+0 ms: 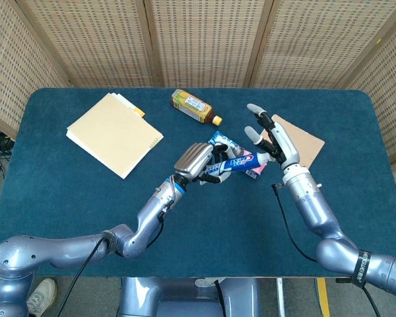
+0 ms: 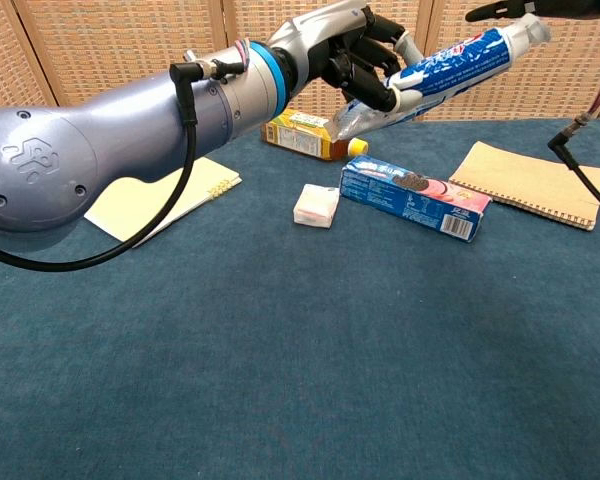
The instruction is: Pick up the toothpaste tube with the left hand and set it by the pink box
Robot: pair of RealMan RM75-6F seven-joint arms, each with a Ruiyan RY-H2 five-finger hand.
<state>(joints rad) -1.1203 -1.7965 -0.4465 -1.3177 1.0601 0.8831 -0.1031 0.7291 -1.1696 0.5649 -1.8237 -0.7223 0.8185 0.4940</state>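
Our left hand (image 2: 355, 50) grips the toothpaste tube (image 2: 450, 62) in the air, cap end tilted up, above the blue biscuit box (image 2: 414, 197). Our right hand (image 1: 272, 135) hovers near the cap with fingers spread, holding nothing. The small pink box (image 2: 316, 205) lies on the table (image 2: 280, 350), just left of the blue one

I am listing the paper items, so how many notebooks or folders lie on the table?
2: a cream folder at the far left and a brown notebook at the far right, beside the right hand. None seems hidden.
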